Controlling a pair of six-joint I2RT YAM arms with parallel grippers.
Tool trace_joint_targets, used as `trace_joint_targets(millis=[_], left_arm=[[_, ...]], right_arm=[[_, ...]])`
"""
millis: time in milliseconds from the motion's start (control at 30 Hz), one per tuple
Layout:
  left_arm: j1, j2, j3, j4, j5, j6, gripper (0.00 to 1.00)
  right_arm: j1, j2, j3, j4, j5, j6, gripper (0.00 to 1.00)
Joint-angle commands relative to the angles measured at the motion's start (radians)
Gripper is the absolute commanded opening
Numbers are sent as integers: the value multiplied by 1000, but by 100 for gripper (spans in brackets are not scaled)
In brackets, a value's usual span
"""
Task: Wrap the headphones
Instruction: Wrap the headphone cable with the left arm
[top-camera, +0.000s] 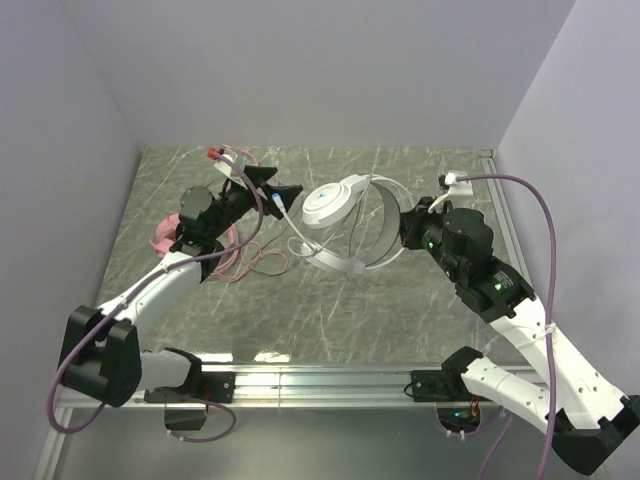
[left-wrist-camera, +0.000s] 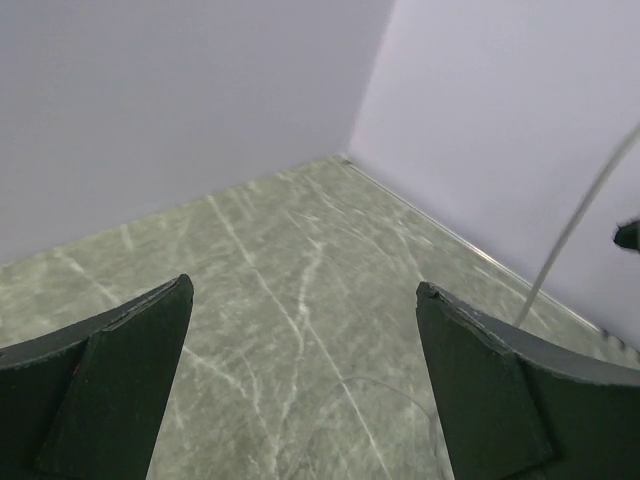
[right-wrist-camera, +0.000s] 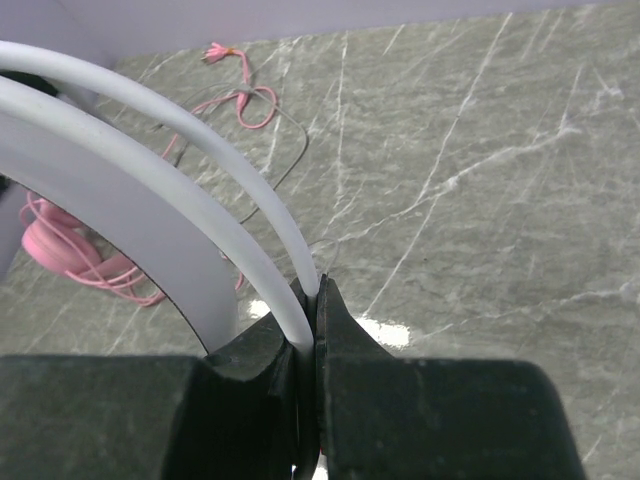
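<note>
the right gripper (top-camera: 408, 222) is clamped shut on the thin outer rail (right-wrist-camera: 230, 190) of the white-grey headset (top-camera: 330, 203), holding it up off the marble table (top-camera: 400, 320) near the middle. the band arches away from the jaws. its two cups face the left arm, one at about 11 o'clock and one at about 7 o'clock from the grip.

the left gripper (top-camera: 278, 185) is spread wide with nothing between its fingers (left-wrist-camera: 110, 390). it sits just beside the upper cup, which lies at roughly 4 o'clock from it in the top view. this is the free hand and the nearer one to the thin cord (left-wrist-camera: 575, 225), which hangs past its right finger. where the cord leaves the cup is hard to make out, probably low on the near side.

the pink headset (top-camera: 160, 238) lies on the table at 9 o'clock, partly behind the left arm. its pink cord (top-camera: 255, 262) is looped loosely at 6 o'clock from the left gripper.

the next move likely turns on the left hand catching the thin cord and winding it around the held band.
</note>
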Motion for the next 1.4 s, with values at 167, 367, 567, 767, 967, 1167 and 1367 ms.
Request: trace_joint_targets(millis=[167,367,567,767,967,1167,1367], left_arm=[[-17,172,11,306,378,-104,99],[-83,215,34,338,367,-88,99],[-158,248,65,388,373,-95,99],[-207,343,163,435,389,-147,99],[-266,405,260,334,358,-92,94],[-276,483,304,388,367,-157,86],[-301,494,326,305,370,-115,58]], right_arm=[[-3,4,122,57,-60,89,0],[-6,36,191,24,-83,110,0],[-11,62,237,23,-134,149,0],[-11,81,247,59,-203,184,0],[-9,93,253,79,-232,202,0],[-9,96,248,96,-255,215,0],[-11,107,280,73,-230,202,0]])
